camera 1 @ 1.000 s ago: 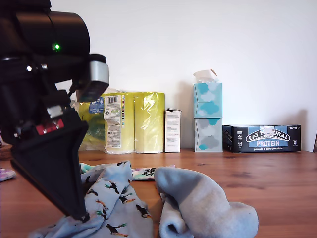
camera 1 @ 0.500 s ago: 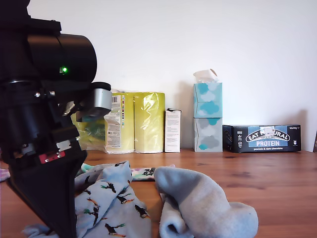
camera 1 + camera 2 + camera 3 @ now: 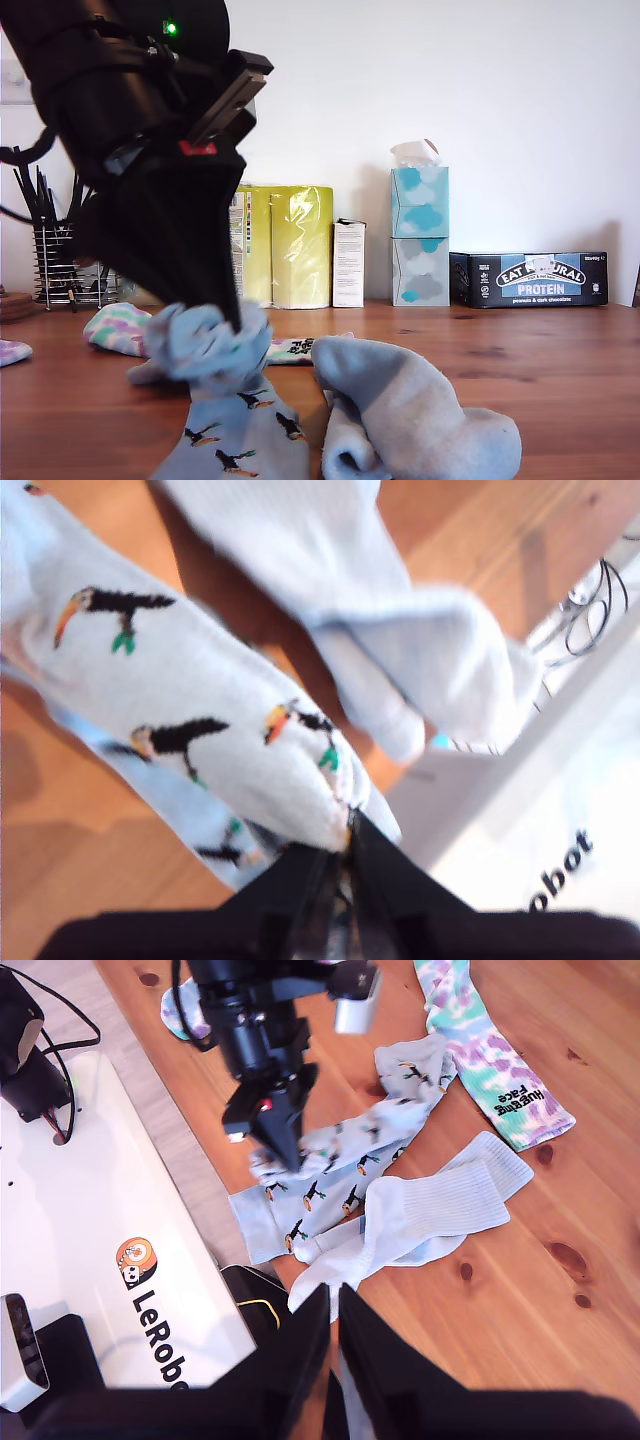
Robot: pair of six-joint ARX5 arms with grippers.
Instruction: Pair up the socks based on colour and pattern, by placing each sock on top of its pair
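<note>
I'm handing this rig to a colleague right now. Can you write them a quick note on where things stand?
My first gripper is shut on a toucan sock, lifting one end off the table. My second gripper is shut, holds nothing, and hovers above.
The second toucan sock lies partly beneath the first. Two plain socks, one on top of the other, lie beside them, a tie-dye sock further off, and another tie-dye at the exterior view's left.
The plain pair is stacked; the toucan and tie-dye pairs are left.

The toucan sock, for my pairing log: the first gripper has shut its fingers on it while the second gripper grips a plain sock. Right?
Not quite. My first gripper does clamp the toucan sock, but the second wrist view shows my second gripper shut on nothing, above the plain socks.
</note>
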